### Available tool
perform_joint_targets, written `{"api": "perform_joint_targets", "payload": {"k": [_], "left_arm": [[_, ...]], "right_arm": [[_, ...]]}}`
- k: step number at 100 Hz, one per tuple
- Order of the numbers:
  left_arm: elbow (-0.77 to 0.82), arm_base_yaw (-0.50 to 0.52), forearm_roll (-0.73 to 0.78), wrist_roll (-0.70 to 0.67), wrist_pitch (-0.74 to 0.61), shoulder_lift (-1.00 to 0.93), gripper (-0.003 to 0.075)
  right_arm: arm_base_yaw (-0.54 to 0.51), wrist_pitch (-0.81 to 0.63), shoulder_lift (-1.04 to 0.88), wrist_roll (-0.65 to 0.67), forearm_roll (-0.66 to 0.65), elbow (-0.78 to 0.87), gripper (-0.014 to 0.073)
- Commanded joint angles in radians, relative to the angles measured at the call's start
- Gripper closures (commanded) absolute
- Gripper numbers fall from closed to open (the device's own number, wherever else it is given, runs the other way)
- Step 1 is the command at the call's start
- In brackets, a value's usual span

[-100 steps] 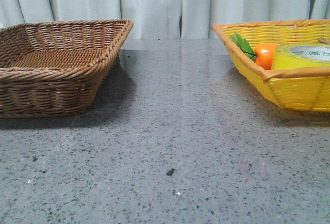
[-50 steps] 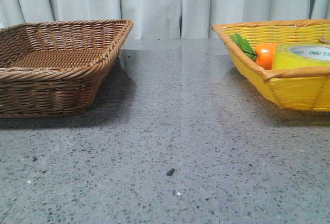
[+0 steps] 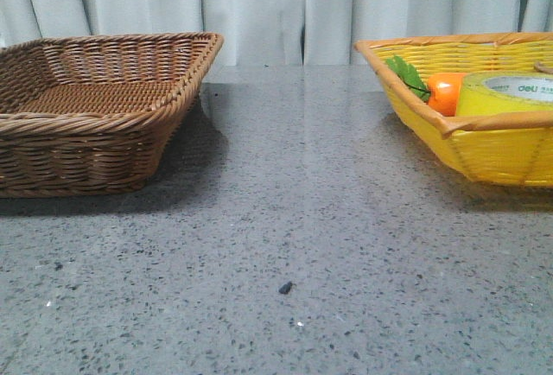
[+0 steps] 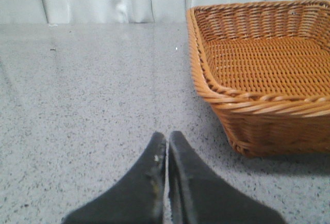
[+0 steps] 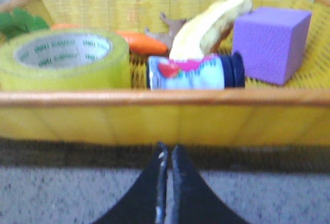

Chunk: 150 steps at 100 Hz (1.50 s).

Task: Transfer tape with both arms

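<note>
- The yellow basket (image 3: 484, 146) stands on the right of the table (image 3: 285, 219). The tape (image 5: 64, 59) lies flat in it on its side face, with the white core and green lettering turned up, close behind the basket's near rim.
- Just beside the tape in that basket lies a carrot (image 5: 139, 42) with green leaves (image 3: 406, 75). A small can (image 5: 193, 73) with a dark end lies on its side next to the tape, a banana (image 5: 209, 25) leans behind the can, and a purple block (image 5: 270, 43) sits at the far end of the row.
- The brown wicker basket (image 3: 95, 124) stands on the left of the table, well apart from the yellow one, and nothing shows on its woven floor.
- Between the two baskets runs a wide bare strip of speckled grey tabletop, with only one small dark speck (image 3: 284, 288) lying near the front.
- A pale curtain (image 3: 276, 3) hangs right behind the table's far edge.
- The left gripper (image 4: 167, 144) is clenched, fingers pressed together with nothing between them, low over bare tabletop beside the brown basket's outer wall.
- The right gripper (image 5: 166, 154) is likewise closed and holds nothing. It points at the yellow basket's near wall from outside, so that rim stands between it and the tape.
</note>
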Motion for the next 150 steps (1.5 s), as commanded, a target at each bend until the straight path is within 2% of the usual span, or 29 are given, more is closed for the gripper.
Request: {"api": "perform_joint_targets", "payload": {"k": [1, 25, 116, 150], "left_arm": [[0.009, 0.000, -0.012, -0.008, -0.110, -0.029, 0.0741], [0.009, 0.000, -0.012, -0.008, -0.168, -0.029, 0.0741], [0.001, 0.000, 0.035, -0.008, -0.155, -0.029, 0.0741], [-0.087, 0.000, -0.022, -0.008, -0.171, 0.039, 0.0741]], "right_arm": [[-0.008, -0.149, -0.018, -0.009, 0.001, 0.022, 0.0668], [-0.008, -0.180, -0.018, -0.009, 0.001, 0.022, 0.0668], [-0.008, -0.182, -0.018, -0.009, 0.003, 0.021, 0.0668], [-0.006, -0.174, 0.027, -0.009, 0.005, -0.072, 0.0668]]}}
